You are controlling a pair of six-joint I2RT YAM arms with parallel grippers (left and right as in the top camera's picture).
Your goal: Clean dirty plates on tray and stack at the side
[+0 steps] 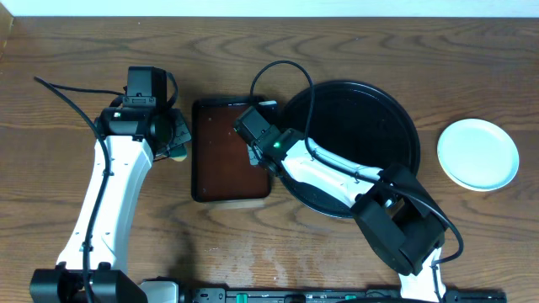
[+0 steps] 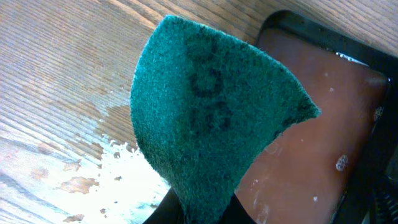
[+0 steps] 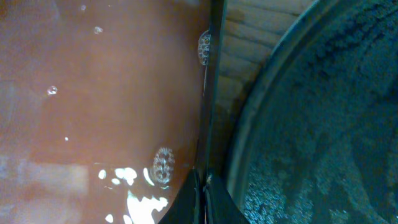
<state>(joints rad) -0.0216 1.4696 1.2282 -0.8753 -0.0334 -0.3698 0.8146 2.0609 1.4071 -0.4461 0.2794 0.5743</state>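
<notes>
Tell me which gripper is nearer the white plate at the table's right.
Right. The right gripper sits at the brown tray's rim, with the round black tray between it and the white plate. The left gripper, pinching a green sponge, is beyond the brown tray, farther away.

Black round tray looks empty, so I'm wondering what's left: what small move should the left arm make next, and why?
Probably lower the green sponge into the brown tray and release: the black tray holds no plates, and a white plate already sits aside.
</notes>
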